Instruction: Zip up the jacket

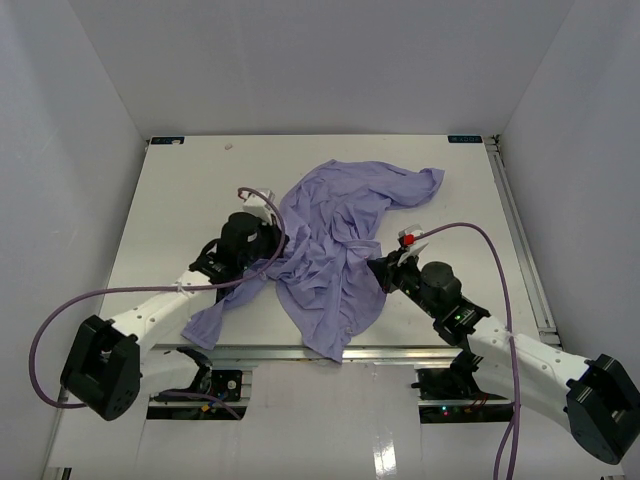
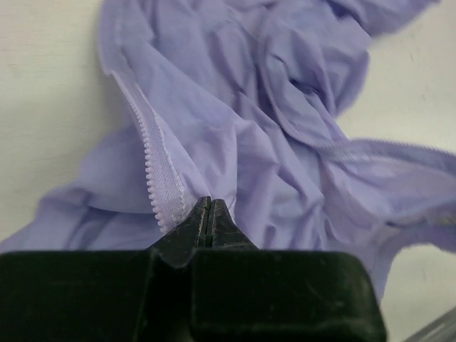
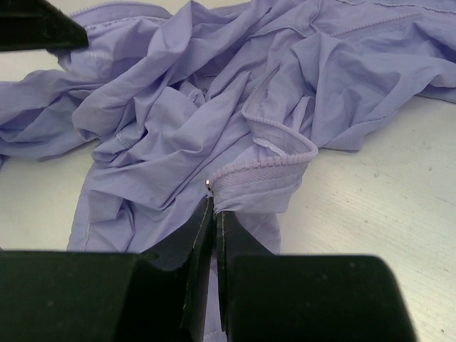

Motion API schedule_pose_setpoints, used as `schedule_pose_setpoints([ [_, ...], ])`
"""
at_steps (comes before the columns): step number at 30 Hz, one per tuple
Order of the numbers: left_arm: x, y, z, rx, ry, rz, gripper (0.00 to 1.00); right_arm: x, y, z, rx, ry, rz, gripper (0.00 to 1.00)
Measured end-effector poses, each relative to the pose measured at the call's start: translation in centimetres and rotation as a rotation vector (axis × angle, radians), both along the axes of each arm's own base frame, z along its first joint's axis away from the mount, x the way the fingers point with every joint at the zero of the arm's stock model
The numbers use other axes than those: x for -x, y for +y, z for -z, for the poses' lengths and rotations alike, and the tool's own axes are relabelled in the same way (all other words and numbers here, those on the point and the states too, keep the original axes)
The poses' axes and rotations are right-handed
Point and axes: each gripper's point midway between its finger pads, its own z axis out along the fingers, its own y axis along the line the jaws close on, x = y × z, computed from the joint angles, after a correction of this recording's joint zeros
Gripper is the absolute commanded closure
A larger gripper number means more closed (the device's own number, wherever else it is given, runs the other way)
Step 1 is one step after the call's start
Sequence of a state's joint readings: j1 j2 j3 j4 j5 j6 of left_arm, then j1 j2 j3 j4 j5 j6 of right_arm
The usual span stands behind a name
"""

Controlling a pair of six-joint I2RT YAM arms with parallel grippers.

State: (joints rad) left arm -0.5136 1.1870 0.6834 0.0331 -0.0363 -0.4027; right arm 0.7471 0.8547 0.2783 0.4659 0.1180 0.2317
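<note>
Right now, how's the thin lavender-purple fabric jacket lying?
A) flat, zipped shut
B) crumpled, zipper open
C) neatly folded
B: the jacket is bunched on the white table, and a lone row of zipper teeth runs unmated in the left wrist view.

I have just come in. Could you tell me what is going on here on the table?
Two robot arms are working on a lavender jacket that lies crumpled on the white table. The left gripper is shut on the cloth beside a strip of zipper teeth. The right gripper is shut on the jacket at another zipper edge. The zipper sides are apart, so nothing is zipped yet.
</note>
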Motion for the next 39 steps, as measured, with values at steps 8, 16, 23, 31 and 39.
schedule_pose_setpoints([
  [8,3.8,-5.8,-2.6,-0.104,-0.203,0.208,1.00,-0.1,-0.1,0.1,-0.007,0.010,0.014,0.92],
  [16,1.7,-9.7,-4.6,-0.163,-0.318,0.290,0.79,0.3,-1.1,1.7,-0.016,0.040,0.054,0.92],
  [23,5.6,-10.5,1.9,-0.219,-0.243,0.440,0.27,0.3,-1.9,2.2,-0.019,0.040,0.090,0.92],
  [31,10.2,-8.8,-3.5,-0.021,-0.356,0.505,0.21,0.3,-1.9,2.1,-0.030,0.044,0.094,0.92],
  [39,8.5,-7.2,-11.1,0.146,-0.396,0.315,0.26,0.4,-1.9,2.1,-0.034,0.047,0.092,0.92],
])
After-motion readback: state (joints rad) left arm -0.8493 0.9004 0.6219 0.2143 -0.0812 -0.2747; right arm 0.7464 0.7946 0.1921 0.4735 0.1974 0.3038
